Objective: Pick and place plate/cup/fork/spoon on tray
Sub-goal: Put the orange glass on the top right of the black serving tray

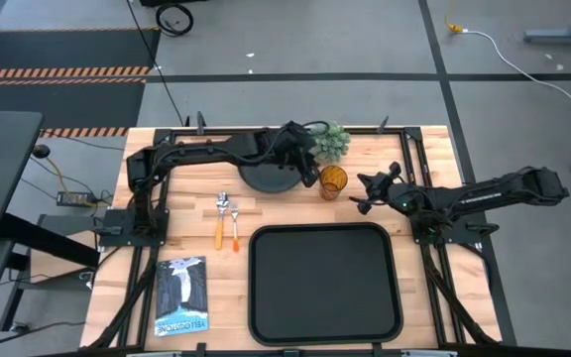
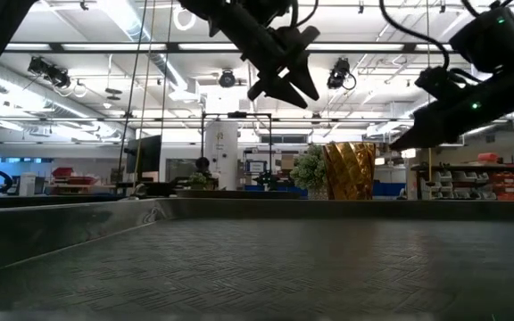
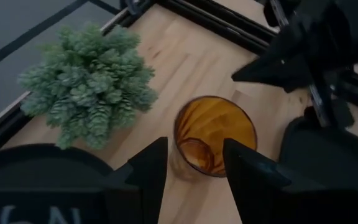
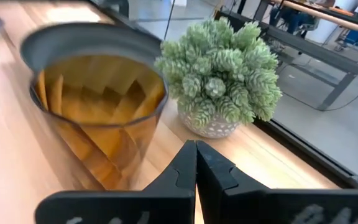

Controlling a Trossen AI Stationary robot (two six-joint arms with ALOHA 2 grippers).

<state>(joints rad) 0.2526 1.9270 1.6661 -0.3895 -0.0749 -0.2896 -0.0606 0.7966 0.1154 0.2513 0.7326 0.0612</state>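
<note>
Cup (image 3: 215,137) stands just beyond the parted left gripper (image 3: 194,177).

We are in a robotics lab or workshop hall. In the low view, ceiling strip lights (image 2: 141,98) run across the top and stocked shelves (image 2: 489,185) stand at the right. The high view shows a wooden bench (image 1: 201,174) on a grey floor with hazard-striped matting (image 1: 57,69) at upper left.

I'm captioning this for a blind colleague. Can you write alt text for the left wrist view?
Seen from above, an amber cup stands on the wooden table, with the left end effector open just above it, one dark finger on each side. A small green plant sits beside the cup, a black plate's rim shows nearby, and the right end effector hangs beyond the cup.
</note>
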